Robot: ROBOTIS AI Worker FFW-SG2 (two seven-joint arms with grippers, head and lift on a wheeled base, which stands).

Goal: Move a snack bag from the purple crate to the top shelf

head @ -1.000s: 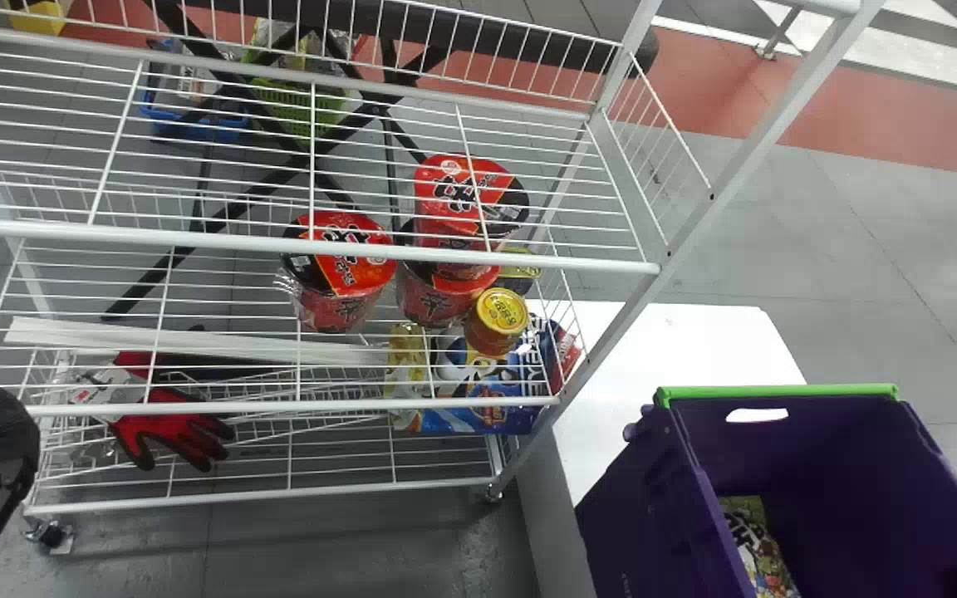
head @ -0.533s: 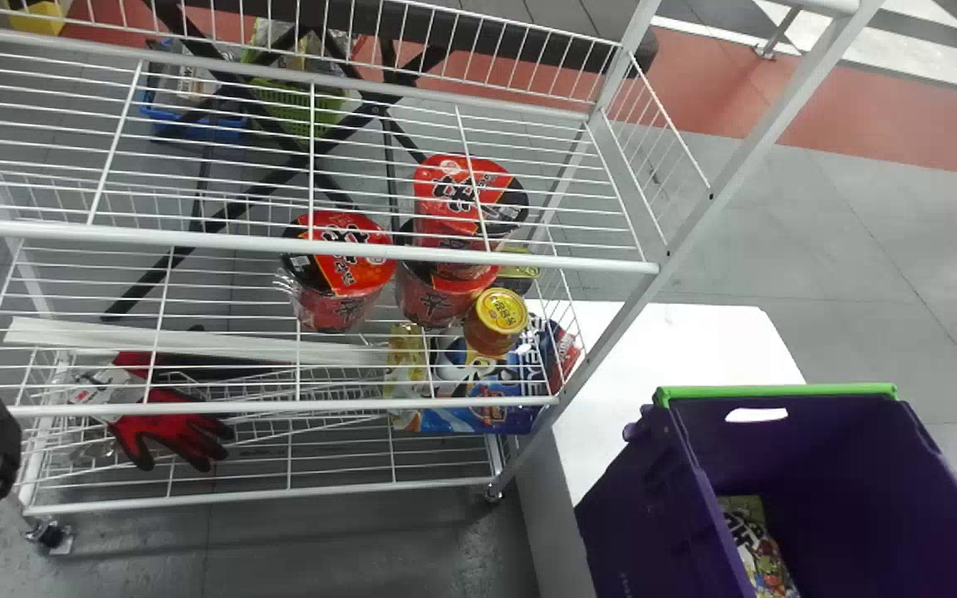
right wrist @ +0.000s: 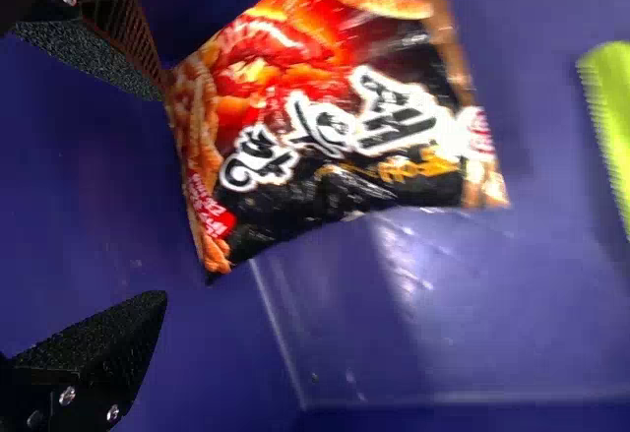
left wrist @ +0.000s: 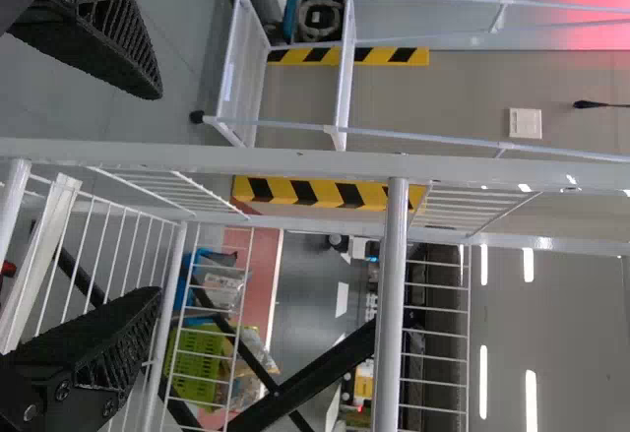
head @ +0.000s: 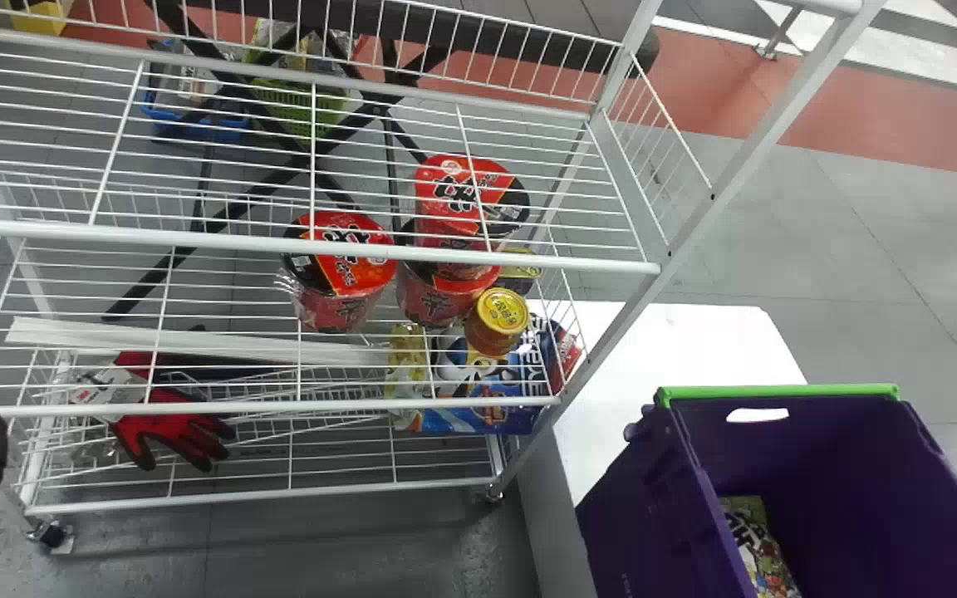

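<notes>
The puffed red-and-black snack bag of glossy film (right wrist: 335, 127) lies inside the purple plastic crate (head: 827, 444), just ahead of the right gripper (right wrist: 162, 194), the nearer of the two. Its long axis runs slantwise outward from the jaws, which stand spread with nothing pinched; the bag sits off toward one of them, its near end at that tip, the other well apart over smooth plastic. The coming move likely turns on that offset: the jaws probably need to shift sideways until they straddle the pillowy body, whose slick, crinkled skin could slide or fold under those stippled black pads. The left gripper (left wrist: 157, 194) waits, spread and empty, by the white wire rack (head: 196, 239), whose thin, open bars would carry the bag's soft underside unevenly.
</notes>
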